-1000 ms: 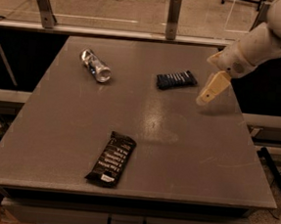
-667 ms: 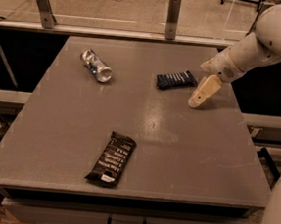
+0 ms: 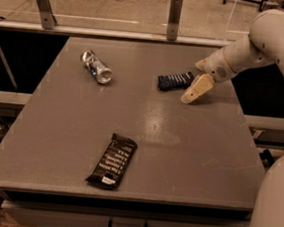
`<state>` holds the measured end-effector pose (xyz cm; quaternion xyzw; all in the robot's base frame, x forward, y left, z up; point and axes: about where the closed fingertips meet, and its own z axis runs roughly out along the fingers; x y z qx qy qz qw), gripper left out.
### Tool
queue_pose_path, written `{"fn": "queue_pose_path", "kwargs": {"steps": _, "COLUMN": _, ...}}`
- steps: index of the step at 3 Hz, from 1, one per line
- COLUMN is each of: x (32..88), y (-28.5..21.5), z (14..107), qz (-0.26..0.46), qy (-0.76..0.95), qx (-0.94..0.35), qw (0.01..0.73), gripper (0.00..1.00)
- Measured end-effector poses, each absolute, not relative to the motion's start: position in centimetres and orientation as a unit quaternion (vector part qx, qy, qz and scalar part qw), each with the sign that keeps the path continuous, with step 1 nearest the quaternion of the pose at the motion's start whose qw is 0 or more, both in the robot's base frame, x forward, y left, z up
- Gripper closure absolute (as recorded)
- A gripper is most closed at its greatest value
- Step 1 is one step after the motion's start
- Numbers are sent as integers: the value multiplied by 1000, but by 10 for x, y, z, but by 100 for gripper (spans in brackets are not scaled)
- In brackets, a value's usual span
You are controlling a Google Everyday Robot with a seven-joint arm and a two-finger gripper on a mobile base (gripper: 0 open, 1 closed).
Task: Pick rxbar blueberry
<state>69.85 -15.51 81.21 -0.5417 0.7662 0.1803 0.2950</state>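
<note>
The rxbar blueberry (image 3: 175, 81) is a small dark navy-blue wrapper with pale lettering, lying flat on the grey table (image 3: 144, 145) right of centre toward the back. My gripper (image 3: 192, 92) hangs on the cream arm that comes in from the upper right. It sits just right of the bar's right end, low over the table and pointing down-left.
A shiny silver can (image 3: 96, 66) lies on its side at the back left. A longer black bar wrapper (image 3: 113, 161) with white text lies near the front edge. A rail with two posts (image 3: 174, 11) runs behind the table.
The gripper has moved left and slightly down, closing in on the right end of the blue bar. The bar, can and black wrapper have not moved.
</note>
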Motion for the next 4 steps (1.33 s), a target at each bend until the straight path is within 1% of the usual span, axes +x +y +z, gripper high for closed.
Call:
{"fn": "queue_pose_path", "kwargs": {"steps": 2, "x": 678, "y": -126, "z": 857, "qz": 230, "qy": 722, "qx": -562, "qw": 332, "gripper": 64}}
{"fn": "queue_pose_path", "kwargs": {"steps": 3, "x": 654, "y": -111, "z": 866, "qz": 241, "qy": 703, "qx": -582, "qw": 329, "gripper": 88}}
{"fn": "queue_pose_path", "kwargs": {"steps": 4, "x": 637, "y": -107, "z": 864, "qz": 244, "qy": 697, "qx": -596, "qw": 316, "gripper": 100}}
